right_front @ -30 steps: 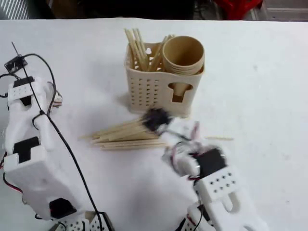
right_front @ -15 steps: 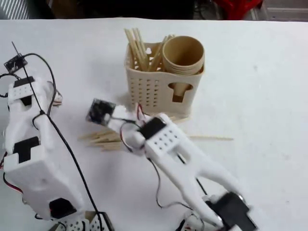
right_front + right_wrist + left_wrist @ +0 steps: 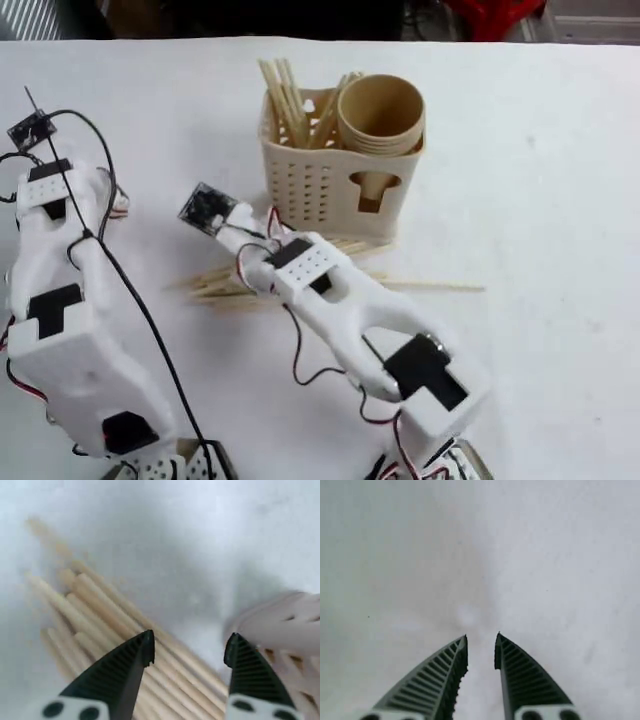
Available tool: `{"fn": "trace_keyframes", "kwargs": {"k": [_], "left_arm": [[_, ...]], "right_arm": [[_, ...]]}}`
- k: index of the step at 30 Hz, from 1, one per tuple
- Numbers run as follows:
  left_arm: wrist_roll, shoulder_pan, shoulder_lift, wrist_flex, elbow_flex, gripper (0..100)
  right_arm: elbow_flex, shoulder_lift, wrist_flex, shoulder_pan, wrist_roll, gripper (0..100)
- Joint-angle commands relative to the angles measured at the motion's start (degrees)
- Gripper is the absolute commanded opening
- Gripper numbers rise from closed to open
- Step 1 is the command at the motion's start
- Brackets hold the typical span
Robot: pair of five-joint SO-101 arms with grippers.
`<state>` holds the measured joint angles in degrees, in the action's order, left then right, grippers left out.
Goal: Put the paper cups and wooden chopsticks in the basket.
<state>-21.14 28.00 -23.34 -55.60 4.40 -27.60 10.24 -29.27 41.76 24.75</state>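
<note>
So the loose wooden chopsticks [image 3: 215, 287] sit centre-left in the high view, just below the basket [image 3: 310, 185], lying left-to-right, with the right gripper [image 3: 190, 640] spread wide directly over them, way closer than the left arm [image 3: 60, 300].

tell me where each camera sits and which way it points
High view: fixed above the table, looking down on the basket, the loose chopsticks, the left arm and the right arm.
Left wrist view: on the left arm, facing bare table past the left gripper, jaws slightly apart.
Right wrist view: on the right arm, facing down past the right gripper, jaws wide, at the chopsticks beside the basket.
Shared: the high and right wrist views both show the loose chopsticks and the basket.
</note>
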Motion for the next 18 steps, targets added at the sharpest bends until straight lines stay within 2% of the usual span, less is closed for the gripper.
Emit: {"fn": "trace_keyframes", "kwargs": {"k": [1,3,7,13,18], "left_arm": [[-0.8,0.5,0.2,0.9,-0.8,11],[-0.8,0.6,0.2,0.9,-0.8,11],[-0.8,0.6,0.2,0.9,-0.8,11],[-0.8,0.6,0.1,0.9,-0.7,11],[-0.8,0.7,0.1,0.8,-0.5,11]], "right_arm": [[2.5,1.4,2.9,-3.1,-0.4,23.7],[2.1,2.5,2.2,-3.9,-0.1,23.7],[2.5,3.6,-5.9,-5.2,0.0,22.7],[2.5,1.2,-16.1,-5.3,0.1,10.5],[0.4,-3.4,-18.5,-5.3,1.6,8.6]]}}
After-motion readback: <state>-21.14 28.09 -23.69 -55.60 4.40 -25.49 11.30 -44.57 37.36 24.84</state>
